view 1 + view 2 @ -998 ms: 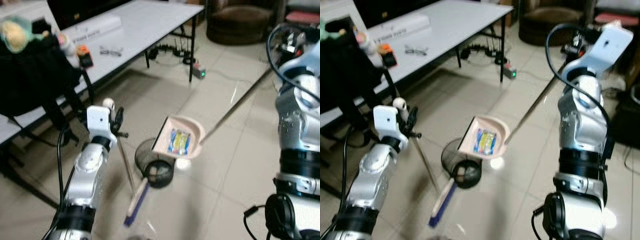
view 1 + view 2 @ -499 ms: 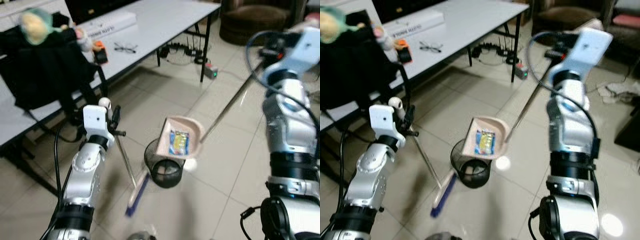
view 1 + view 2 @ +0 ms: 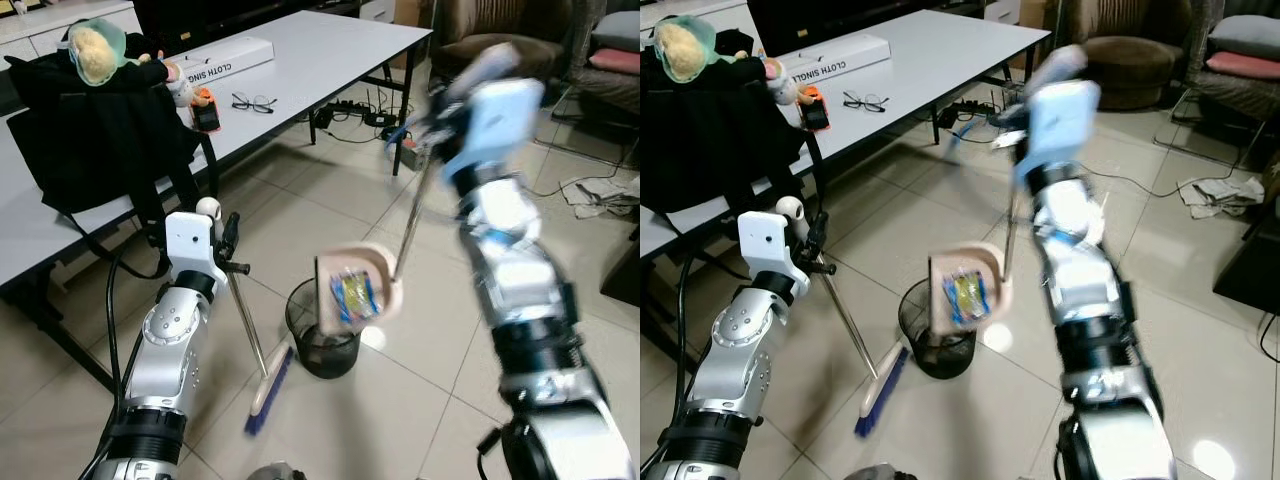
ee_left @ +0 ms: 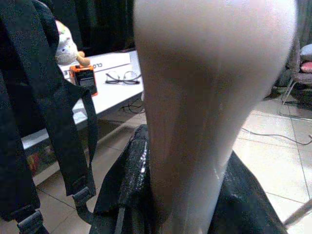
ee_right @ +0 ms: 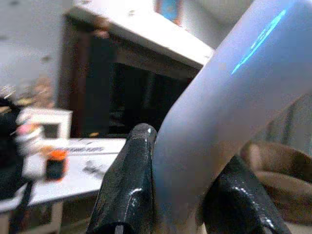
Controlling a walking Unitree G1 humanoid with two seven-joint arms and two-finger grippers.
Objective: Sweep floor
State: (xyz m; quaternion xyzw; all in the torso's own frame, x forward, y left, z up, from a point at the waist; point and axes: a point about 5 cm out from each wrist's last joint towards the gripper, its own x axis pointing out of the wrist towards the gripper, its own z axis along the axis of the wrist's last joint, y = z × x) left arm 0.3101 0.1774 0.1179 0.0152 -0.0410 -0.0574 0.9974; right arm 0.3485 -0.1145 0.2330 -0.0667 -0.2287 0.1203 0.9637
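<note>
The right claw [image 5: 178,195] clamps the pink plastic dustpan's [image 3: 358,285] thin metal pole, now tipped steeper over the black mesh bin [image 3: 320,340], while the left claw [image 4: 190,195] grips the broom [image 3: 262,385].

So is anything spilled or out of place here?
Nothing spilled. The pink plastic dustpan is tipped steeply over the black mesh wastebasket, a blue-and-yellow wrapper still in it. The blue-bristled broom rests on the floor.
</note>
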